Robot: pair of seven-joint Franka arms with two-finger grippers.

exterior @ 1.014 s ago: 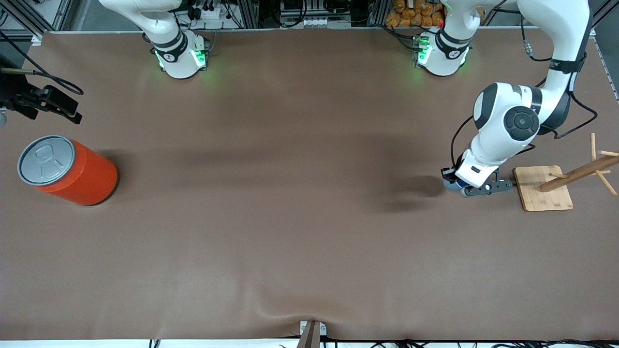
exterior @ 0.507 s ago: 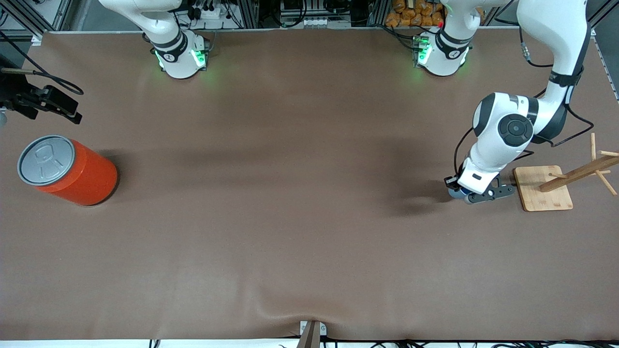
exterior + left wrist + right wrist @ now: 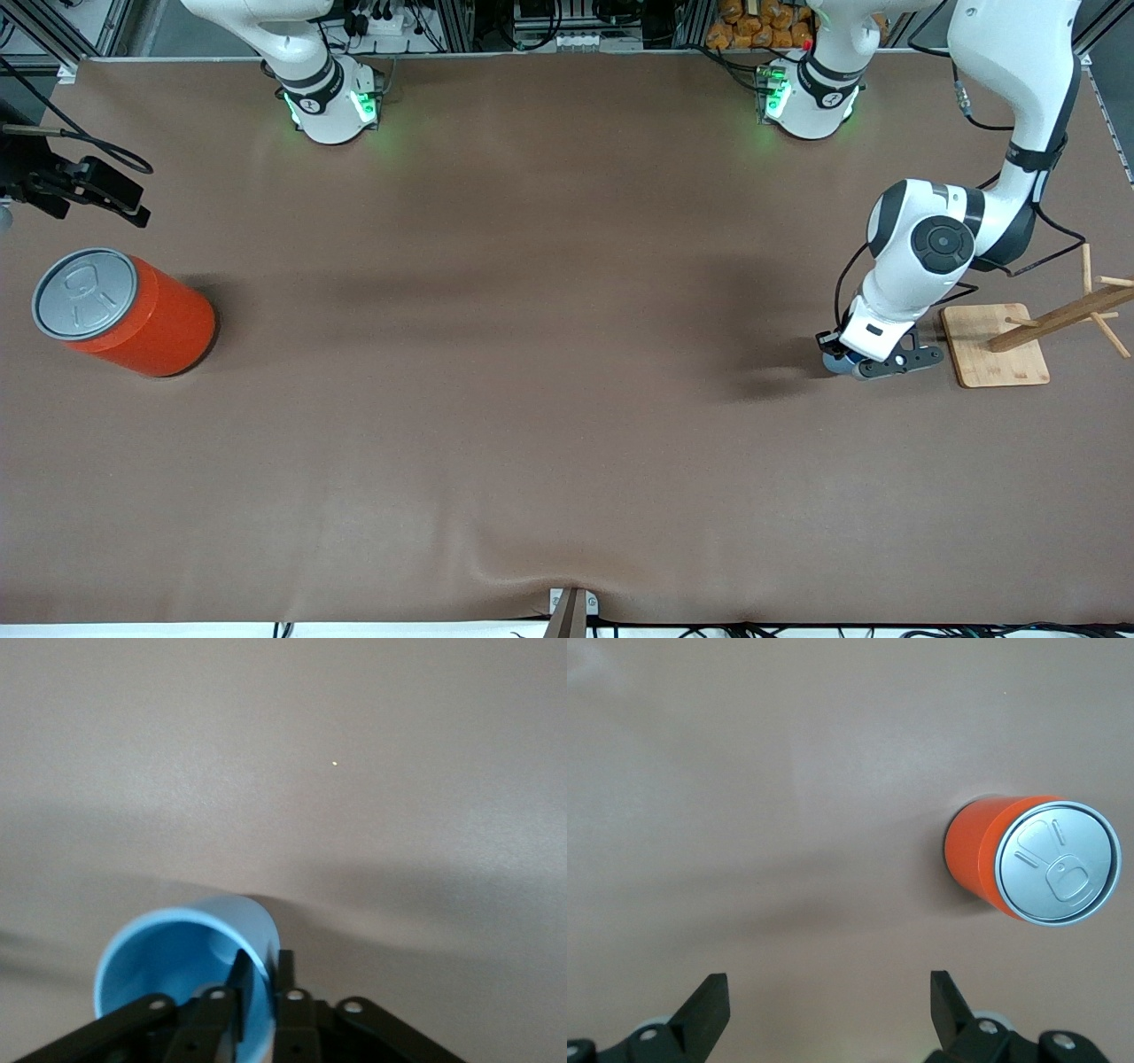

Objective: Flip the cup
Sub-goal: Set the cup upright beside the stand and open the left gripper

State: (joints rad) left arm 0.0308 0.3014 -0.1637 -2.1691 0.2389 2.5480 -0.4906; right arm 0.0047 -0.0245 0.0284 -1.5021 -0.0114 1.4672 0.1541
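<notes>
- Front: left gripper (image 3: 873,365) low at the table's (image 3: 532,399) left-arm end, w/ cup (image 3: 833,361) just beside wooden rack (image 3: 997,346).
- Left wrist: fingers (image 3: 285,992) pinch cup (image 3: 186,979) wall, mouth showing.
- Right wrist: right gripper (image 3: 828,1010) spread wide, holding nothing, over orange can (image 3: 1032,859) at right-arm edge.
</notes>
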